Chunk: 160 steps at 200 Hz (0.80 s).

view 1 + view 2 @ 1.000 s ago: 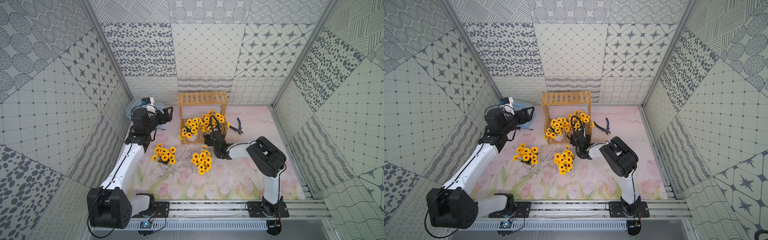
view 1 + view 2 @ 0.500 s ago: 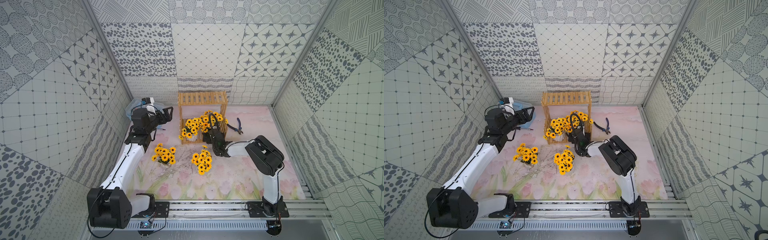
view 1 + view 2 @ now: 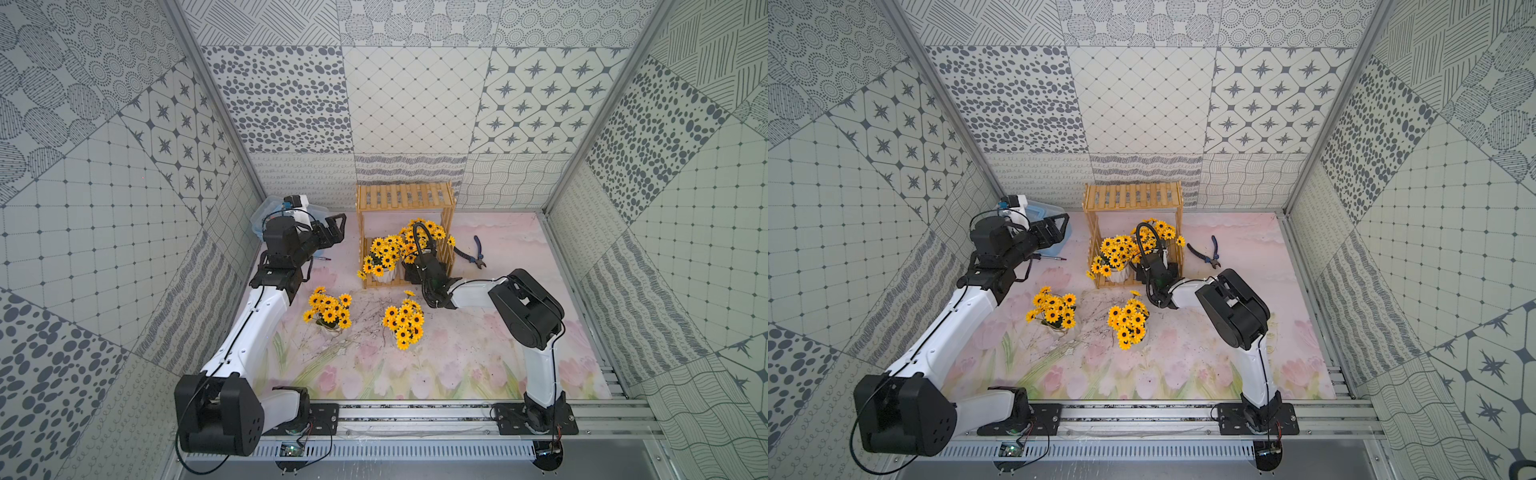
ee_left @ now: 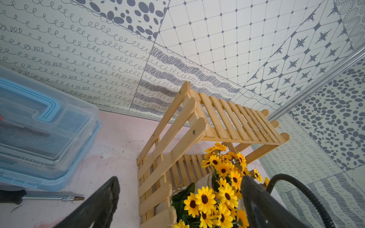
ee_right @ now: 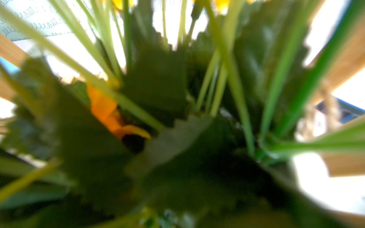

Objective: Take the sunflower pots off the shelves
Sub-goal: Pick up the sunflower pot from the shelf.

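The light-wood shelves (image 3: 405,198) (image 3: 1133,195) stand at the back, top tier bare. On the lower tier sit two sunflower pots, one to the left (image 3: 384,259) (image 3: 1115,257) and one to the right (image 3: 424,230) (image 3: 1158,230). Two other pots stand on the mat (image 3: 328,311) (image 3: 403,322). My right gripper (image 3: 415,266) is pushed into the right-hand pot's flowers, which hide its jaws. Blurred stems and leaves (image 5: 158,88) fill the right wrist view. My left gripper (image 3: 332,230) (image 4: 180,180) hangs open left of the shelves, holding nothing.
A pale blue clear toolbox (image 3: 270,212) (image 4: 39,128) sits in the back left corner with a screwdriver (image 4: 39,197) lying beside it. Blue-handled pliers (image 3: 478,253) lie right of the shelves. Thin printed twigs (image 3: 357,328) show between the two pots on the mat.
My right gripper has shifted slightly at the right-hand pot on the lower tier, and that pot's flowers have swayed. The left arm has not moved.
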Each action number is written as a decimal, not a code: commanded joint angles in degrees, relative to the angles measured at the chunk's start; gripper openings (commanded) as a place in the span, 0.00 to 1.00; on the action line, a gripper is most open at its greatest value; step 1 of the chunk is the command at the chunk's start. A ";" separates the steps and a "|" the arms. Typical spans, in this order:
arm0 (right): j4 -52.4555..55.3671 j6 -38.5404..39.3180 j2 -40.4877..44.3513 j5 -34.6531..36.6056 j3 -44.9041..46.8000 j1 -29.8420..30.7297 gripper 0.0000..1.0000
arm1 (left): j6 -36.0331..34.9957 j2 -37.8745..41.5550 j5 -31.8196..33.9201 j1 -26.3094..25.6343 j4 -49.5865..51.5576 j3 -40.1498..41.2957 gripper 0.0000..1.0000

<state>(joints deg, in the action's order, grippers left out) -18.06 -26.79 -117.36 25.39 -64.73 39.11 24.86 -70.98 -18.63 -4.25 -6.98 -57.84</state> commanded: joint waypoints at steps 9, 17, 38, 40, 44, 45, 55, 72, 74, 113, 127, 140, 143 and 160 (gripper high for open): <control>-1.43 -0.64 0.41 -0.11 0.92 -0.25 0.70 | -1.31 0.32 0.66 0.39 -2.16 -0.58 0.96; -1.81 -0.37 0.87 -0.27 1.44 -0.27 0.66 | -1.24 0.23 0.61 0.44 -2.29 -0.54 0.96; -2.66 0.49 1.83 -0.13 2.44 0.02 0.61 | -0.96 0.20 0.52 0.42 -2.47 -0.44 0.96; -2.67 0.57 1.97 -0.13 2.53 0.07 0.60 | -0.91 0.18 0.53 0.46 -2.52 -0.45 0.96; -2.68 0.72 2.07 0.04 2.66 0.09 0.59 | -0.87 0.18 0.52 0.39 -2.51 -0.39 0.96; -2.72 0.75 2.10 0.07 2.67 0.13 0.58 | -0.87 0.20 0.48 0.43 -2.51 -0.41 0.96; -2.84 1.23 2.59 0.21 3.02 0.26 0.55 | -0.89 0.28 0.48 0.45 -2.60 -0.30 0.96; -2.85 2.35 3.39 0.77 3.36 0.50 0.49 | -0.91 0.32 0.60 0.47 -2.64 -0.17 0.96; -2.85 2.46 3.48 0.82 3.35 0.52 0.49 | -0.95 0.32 0.59 0.45 -2.67 -0.19 0.96; -2.84 5.15 4.99 1.63 3.79 1.38 0.36 | -0.63 0.27 0.29 0.43 -3.24 0.06 0.96; -2.94 5.67 5.55 1.88 4.05 1.59 0.28 | -0.43 0.26 0.28 0.52 -3.57 0.34 0.96; -2.88 6.18 5.97 2.39 4.22 1.80 0.23 | -0.43 0.44 0.34 0.40 -3.72 0.55 0.96; -2.86 6.34 6.03 2.58 4.29 1.84 0.22 | -0.43 0.46 0.36 0.45 -3.74 0.59 0.96; -3.18 6.83 6.57 3.24 4.83 2.10 0.17 | -0.43 0.56 0.31 0.45 -3.87 0.63 0.96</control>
<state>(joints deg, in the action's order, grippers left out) -18.20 -21.96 -114.24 26.33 -60.55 40.60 24.91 -70.96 -18.63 -4.25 -7.11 -57.41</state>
